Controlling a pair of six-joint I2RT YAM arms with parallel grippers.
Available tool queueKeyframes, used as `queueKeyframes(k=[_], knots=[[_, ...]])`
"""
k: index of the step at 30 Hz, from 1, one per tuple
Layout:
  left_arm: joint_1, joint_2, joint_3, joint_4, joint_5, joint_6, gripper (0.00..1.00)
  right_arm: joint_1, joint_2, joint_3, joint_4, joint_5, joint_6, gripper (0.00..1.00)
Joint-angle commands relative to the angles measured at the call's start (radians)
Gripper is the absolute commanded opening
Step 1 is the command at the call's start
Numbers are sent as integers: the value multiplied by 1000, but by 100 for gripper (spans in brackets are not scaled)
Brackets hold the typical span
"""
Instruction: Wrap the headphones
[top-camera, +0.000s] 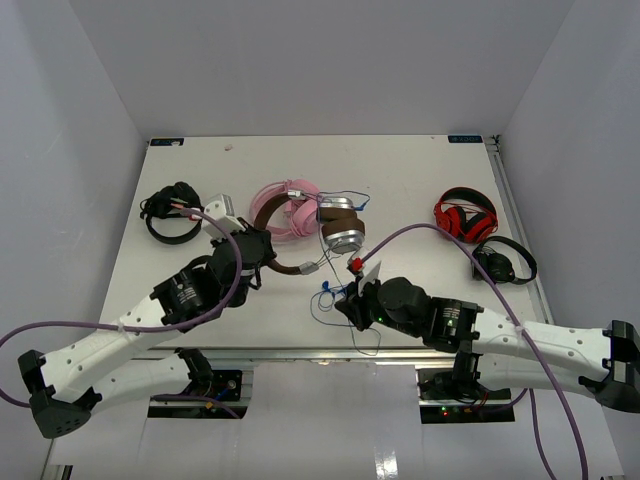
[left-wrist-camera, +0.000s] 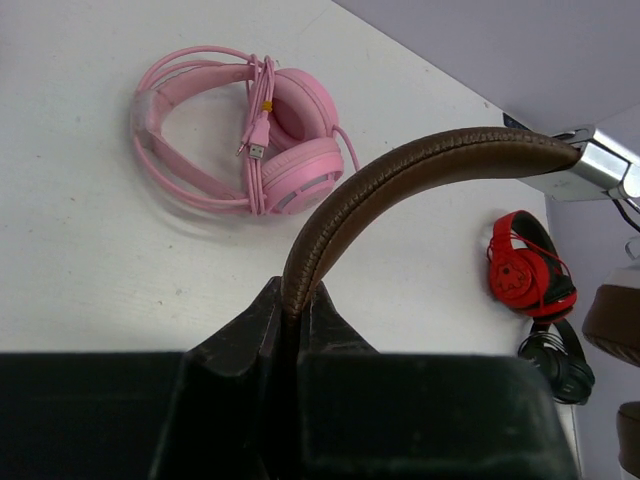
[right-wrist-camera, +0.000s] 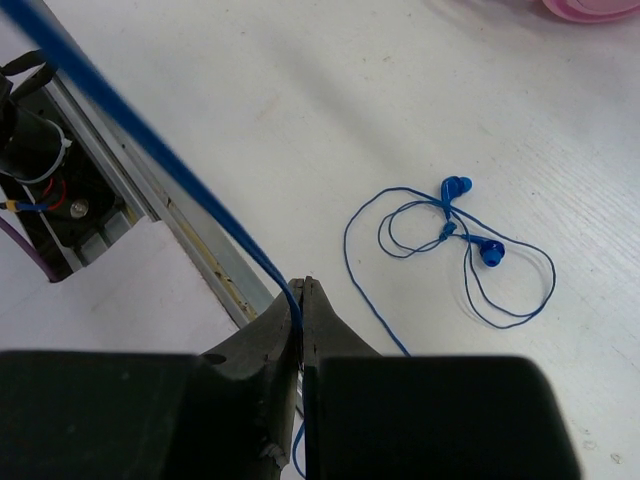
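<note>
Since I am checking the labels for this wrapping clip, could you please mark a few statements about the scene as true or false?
1. The left gripper is shut on the brown headband of the headphones. True.
2. The right gripper hangs open. False: it is shut on a thin blue cord.
3. The pink headphones lie on the table, held by no gripper. True.
4. The red-and-black headphones lie on the table's left side. False: they lie on its right side, beside a black pair.
5. Blue earbuds lie on the table. True.
</note>
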Motion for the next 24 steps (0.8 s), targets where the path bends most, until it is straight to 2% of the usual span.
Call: queueKeyframes(k=[1,6,13,20,24], knots=[[1,-64,0,68,44,-17,0,6,-29,-31,67,57,15,8],[1,-129,-16,68,100,6,0,6,-48,-65,85,101,12,8],[-1,-206,-23,94,155,18,0,6,-30,-93,162,89,6,8],[1,-244,-45,167,312,58,0,6,-14,-106,176,133,5,8],[0,-273,-57,188,433,133,0,5,-33,-115,176,166,-1,8]])
